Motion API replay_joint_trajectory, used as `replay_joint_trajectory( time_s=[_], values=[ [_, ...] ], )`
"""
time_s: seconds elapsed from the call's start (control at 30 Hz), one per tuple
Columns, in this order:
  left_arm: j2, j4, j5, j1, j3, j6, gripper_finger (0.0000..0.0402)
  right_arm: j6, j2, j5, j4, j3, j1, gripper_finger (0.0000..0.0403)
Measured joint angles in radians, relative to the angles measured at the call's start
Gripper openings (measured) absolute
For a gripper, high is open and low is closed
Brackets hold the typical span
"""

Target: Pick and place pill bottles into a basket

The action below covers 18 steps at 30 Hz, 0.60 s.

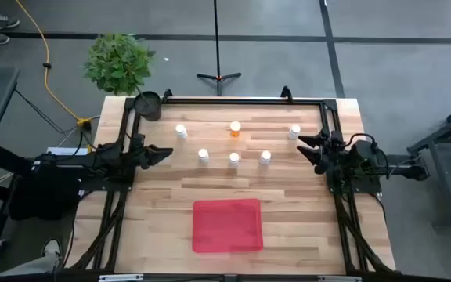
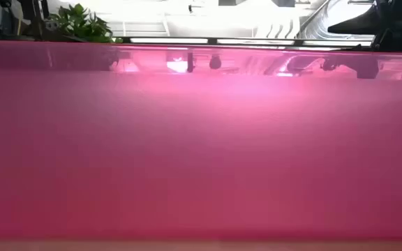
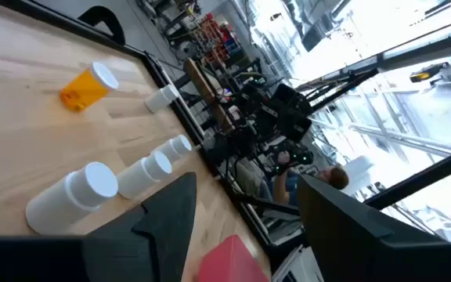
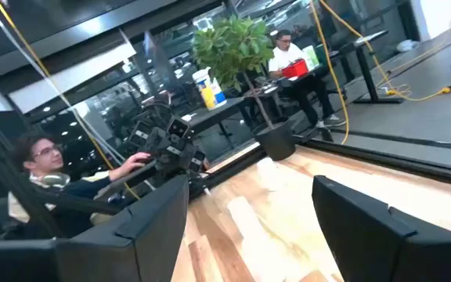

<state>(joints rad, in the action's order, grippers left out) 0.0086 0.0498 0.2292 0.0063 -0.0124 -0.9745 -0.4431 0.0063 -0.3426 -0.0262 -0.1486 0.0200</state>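
Observation:
Six pill bottles stand upright on the far half of the wooden table. The orange one [image 1: 235, 129] is in a far row with two white ones [image 1: 181, 131] [image 1: 294, 132]. Three more white ones [image 1: 203, 157] [image 1: 234, 160] [image 1: 265, 157] form a nearer row. The red tray [image 1: 227, 225] lies flat near the front edge, and its wall fills the low view [image 2: 201, 139]. My left gripper [image 1: 165, 154] is open and empty at the left of the bottles. My right gripper [image 1: 308, 150] is open and empty at their right, close to the far right white bottle.
A small black round pot [image 1: 147, 104] stands at the table's far left corner, and a plant [image 1: 117, 61] grows in it. A black frame [image 1: 233, 100] runs along the table's far and side edges. People sit beyond the table in the right wrist view [image 4: 41, 168].

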Motion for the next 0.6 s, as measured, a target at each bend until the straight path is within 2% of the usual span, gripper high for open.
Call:
replay_joint_trajectory(
  time_s=[0.27, 0.4, 0.6],
  values=[
    [0.000, -0.001, 0.017, 0.000, 0.000, 0.005, 0.0255, -0.049, 0.000, 0.023, -0.014, 0.000, 0.000, 0.0263],
    [0.000, -0.001, 0.017, 0.000, 0.000, 0.141, 0.0255, -0.052, 0.000, 0.063, -0.068, 0.000, 0.000, 0.0263],
    [0.000, 0.010, 0.005, 0.000, 0.000, 0.305, 0.0255, -0.092, 0.000, 0.066, -0.129, 0.000, 0.000, 0.0263]
  ],
)
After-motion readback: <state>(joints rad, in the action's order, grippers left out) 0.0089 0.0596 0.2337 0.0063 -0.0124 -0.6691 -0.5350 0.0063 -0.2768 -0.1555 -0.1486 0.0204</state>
